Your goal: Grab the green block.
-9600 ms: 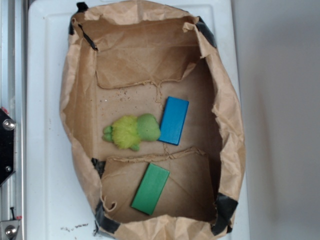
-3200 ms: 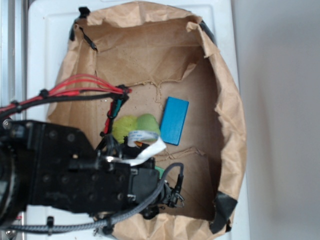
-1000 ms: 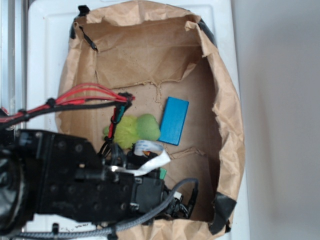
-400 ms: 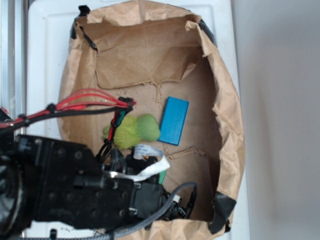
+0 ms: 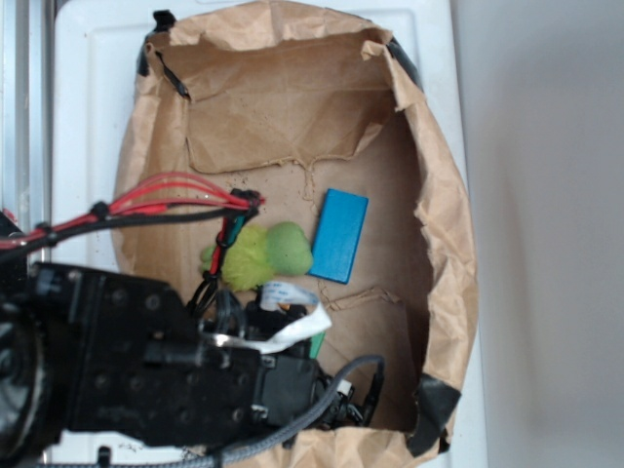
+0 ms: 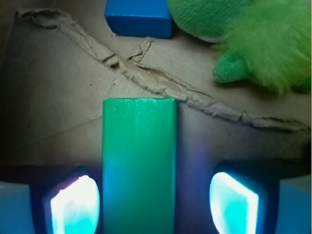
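The green block is a flat dark-green slab lying on the brown paper floor, running lengthwise between my two fingertips in the wrist view. My gripper is open around it: the left pad sits almost against the block's left edge, and the right pad stands a clear gap away. In the exterior view only a sliver of the green block shows beside the black arm, and the gripper itself is hidden under the arm.
A blue rectangular block and a fuzzy yellow-green plush toy lie just beyond the green block. Everything sits inside a brown paper bag with raised crumpled walls. A torn paper fold crosses the floor ahead.
Over the last second the arm has dropped a little lower and to the left over the green block; since 0.4 s ago nothing has visibly moved.
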Controlling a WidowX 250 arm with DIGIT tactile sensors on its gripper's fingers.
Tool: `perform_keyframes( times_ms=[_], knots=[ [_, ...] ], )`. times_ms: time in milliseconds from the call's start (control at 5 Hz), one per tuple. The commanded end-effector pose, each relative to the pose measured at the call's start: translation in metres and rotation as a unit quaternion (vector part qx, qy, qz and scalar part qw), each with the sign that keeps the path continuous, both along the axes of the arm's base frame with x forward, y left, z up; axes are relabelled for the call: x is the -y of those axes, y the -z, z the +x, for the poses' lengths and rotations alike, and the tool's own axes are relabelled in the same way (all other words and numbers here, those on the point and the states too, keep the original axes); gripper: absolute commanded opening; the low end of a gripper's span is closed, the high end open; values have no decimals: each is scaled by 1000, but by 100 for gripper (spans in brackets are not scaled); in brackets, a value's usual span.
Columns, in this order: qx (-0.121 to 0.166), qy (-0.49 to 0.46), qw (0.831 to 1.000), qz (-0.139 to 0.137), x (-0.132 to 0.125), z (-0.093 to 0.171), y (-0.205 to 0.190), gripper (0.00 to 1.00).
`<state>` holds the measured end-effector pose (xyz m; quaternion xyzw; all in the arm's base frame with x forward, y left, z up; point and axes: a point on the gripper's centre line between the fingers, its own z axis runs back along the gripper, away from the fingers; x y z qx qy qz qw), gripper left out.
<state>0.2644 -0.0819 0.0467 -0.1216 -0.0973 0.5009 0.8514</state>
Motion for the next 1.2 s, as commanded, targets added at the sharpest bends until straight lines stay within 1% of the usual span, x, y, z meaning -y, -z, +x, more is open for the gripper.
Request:
perform_keyframes(
  times_ms=[0, 200, 400, 600, 800, 1000],
  knots=[
    [21, -12, 999, -26, -11, 28, 17, 100],
    [25, -16, 999, -22, -10, 37, 27, 100],
    [27, -9, 999, -25, -10, 37, 27, 100],
    [31, -12, 999, -22, -10, 33, 26, 0],
    [34, -9, 999, -17, -12, 31, 25, 0],
    [35, 2, 999, -4, -19, 29, 23, 0]
  ],
)
